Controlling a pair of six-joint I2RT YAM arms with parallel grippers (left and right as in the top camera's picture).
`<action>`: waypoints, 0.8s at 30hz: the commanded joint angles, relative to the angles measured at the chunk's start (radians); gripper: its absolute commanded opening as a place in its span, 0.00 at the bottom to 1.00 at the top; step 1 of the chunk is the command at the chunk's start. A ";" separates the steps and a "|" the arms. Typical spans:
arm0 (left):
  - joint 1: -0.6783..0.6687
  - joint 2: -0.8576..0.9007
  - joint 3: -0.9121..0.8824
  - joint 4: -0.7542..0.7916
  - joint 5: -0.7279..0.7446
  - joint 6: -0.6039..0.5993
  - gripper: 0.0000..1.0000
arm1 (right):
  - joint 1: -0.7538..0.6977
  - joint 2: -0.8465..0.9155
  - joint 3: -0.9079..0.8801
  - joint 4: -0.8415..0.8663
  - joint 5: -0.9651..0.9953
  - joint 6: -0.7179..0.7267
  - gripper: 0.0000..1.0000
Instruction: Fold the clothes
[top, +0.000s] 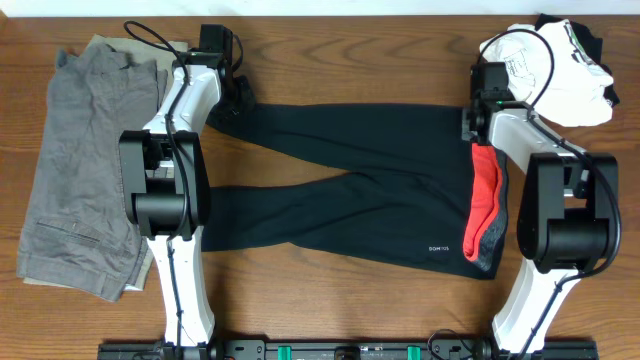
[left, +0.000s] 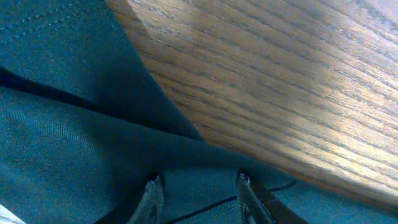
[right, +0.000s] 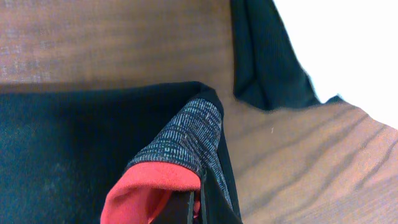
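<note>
The clothes, long black leggings (top: 350, 200), lie flat across the wooden table, legs pointing left. Their coral-red and grey waistband (top: 485, 205) is at the right. My right gripper (top: 477, 132) is at the waistband's far corner. In the right wrist view it (right: 196, 202) is shut on the waistband edge (right: 180, 146), which is lifted and folded to show its red lining. My left gripper (top: 237, 96) sits on the upper leg's cuff. In the left wrist view it (left: 198, 186) stands open, with flat black fabric (left: 74, 124) lying between the fingers.
A pile of grey trousers (top: 85, 160) lies along the left side of the table. A white and black garment (top: 560, 65) is heaped at the far right corner, just behind the right gripper; its white part (right: 348, 43) shows close by.
</note>
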 joint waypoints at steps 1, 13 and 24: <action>0.003 -0.015 -0.011 -0.011 -0.012 -0.013 0.41 | -0.045 -0.065 0.051 -0.074 -0.109 0.011 0.01; 0.003 -0.015 -0.011 -0.032 -0.021 -0.013 0.41 | -0.303 -0.106 0.188 -0.364 -0.442 -0.038 0.04; 0.005 -0.015 -0.011 -0.047 -0.069 -0.005 0.40 | -0.375 -0.082 0.201 -0.339 -0.494 0.018 0.99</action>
